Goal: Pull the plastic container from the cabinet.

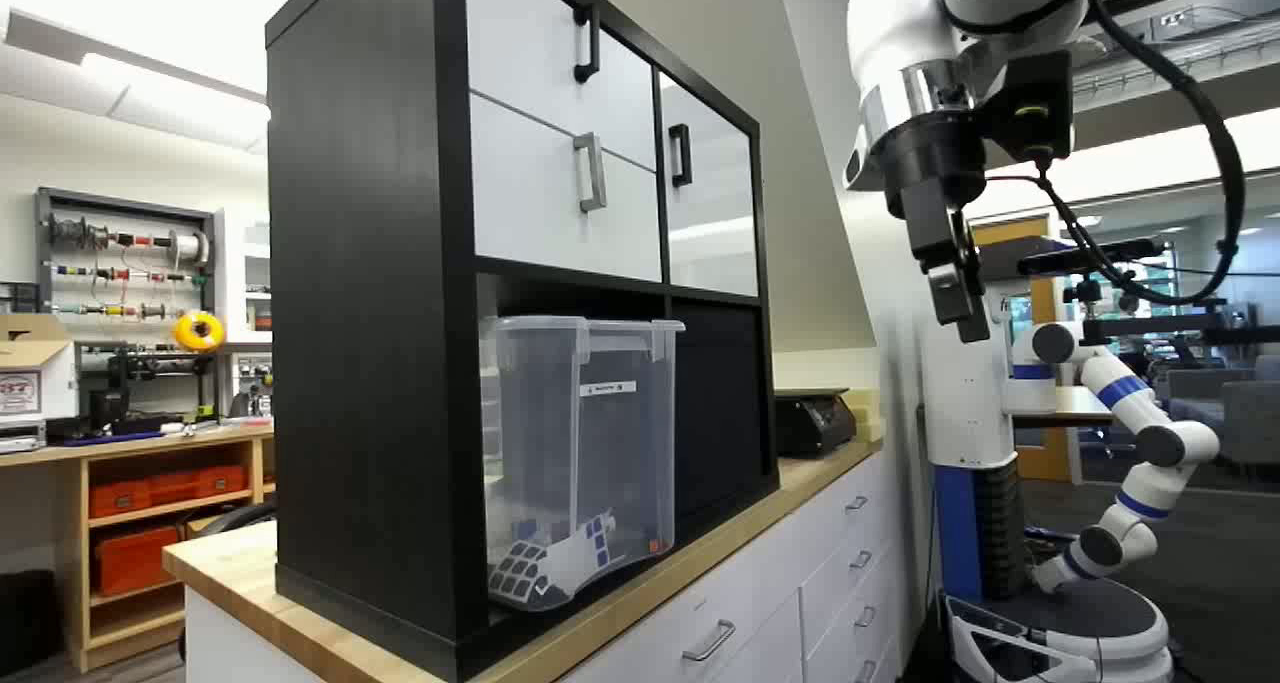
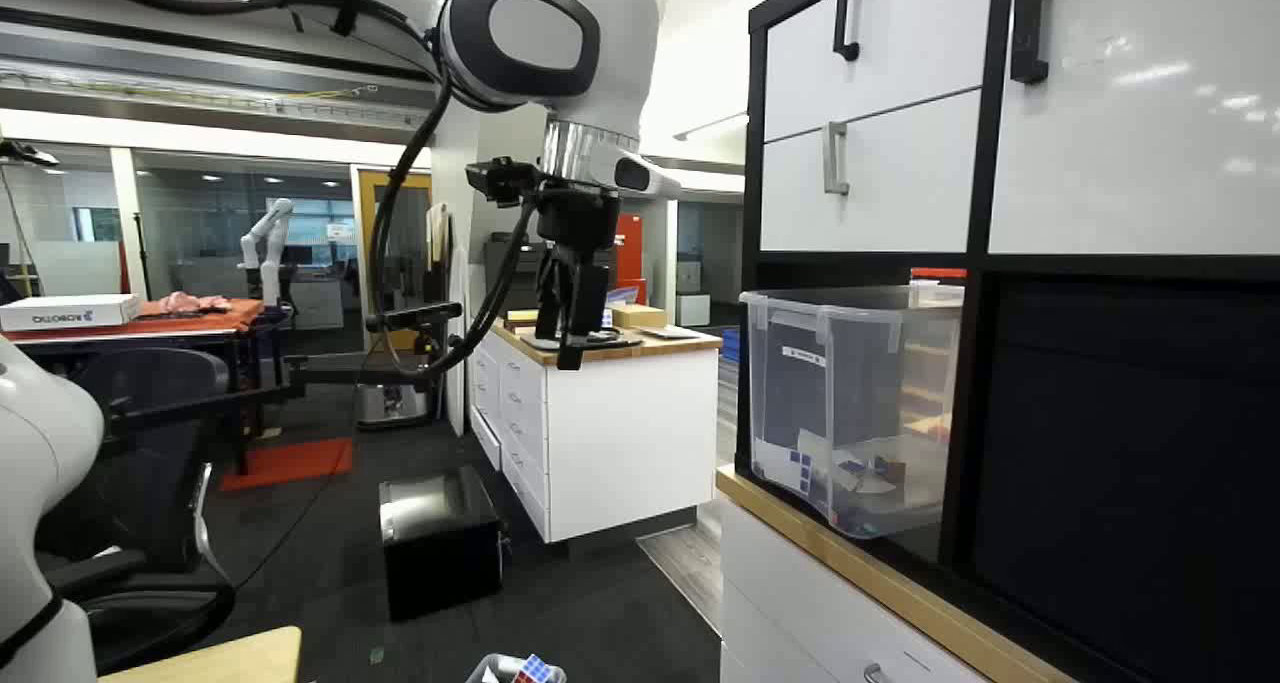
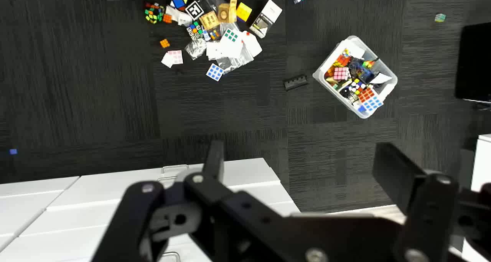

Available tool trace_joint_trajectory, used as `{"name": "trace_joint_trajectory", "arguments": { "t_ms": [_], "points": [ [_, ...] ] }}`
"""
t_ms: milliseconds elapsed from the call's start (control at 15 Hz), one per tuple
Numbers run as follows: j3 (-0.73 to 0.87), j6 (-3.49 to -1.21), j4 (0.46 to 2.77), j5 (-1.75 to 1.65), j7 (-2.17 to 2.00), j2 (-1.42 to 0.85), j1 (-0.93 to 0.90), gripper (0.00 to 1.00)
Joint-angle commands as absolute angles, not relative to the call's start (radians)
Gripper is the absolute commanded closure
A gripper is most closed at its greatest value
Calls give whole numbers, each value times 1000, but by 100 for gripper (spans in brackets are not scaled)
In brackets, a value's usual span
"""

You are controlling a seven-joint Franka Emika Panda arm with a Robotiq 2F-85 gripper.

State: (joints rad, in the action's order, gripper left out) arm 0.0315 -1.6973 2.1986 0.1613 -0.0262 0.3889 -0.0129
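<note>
Plastic container (image 1: 590,458) stands rim-up in the cabinet (image 1: 365,293), long axis unclear.

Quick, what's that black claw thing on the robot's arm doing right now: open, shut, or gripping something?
Gripper: open, its jaws wide apart in the wrist view, holding nothing.

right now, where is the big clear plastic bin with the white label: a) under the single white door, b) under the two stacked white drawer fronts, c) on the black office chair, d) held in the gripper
b: in both exterior views the clear plastic bin sits low in the black cube cabinet, directly beneath the two stacked white drawer fronts.
</note>
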Motion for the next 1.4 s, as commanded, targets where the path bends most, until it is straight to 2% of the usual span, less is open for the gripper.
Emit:
{"name": "trace_joint_trajectory", "arguments": {
  "t_ms": [0, 600, 1333],
  "points": [
    [25, -1694, 2196, 163, -24, 388, -5, 0],
    [22, -1709, 2202, 155, -27, 391, -3, 0],
    [35, -2009, 2191, 142, 153, 276, -19, 0]
  ]
}}
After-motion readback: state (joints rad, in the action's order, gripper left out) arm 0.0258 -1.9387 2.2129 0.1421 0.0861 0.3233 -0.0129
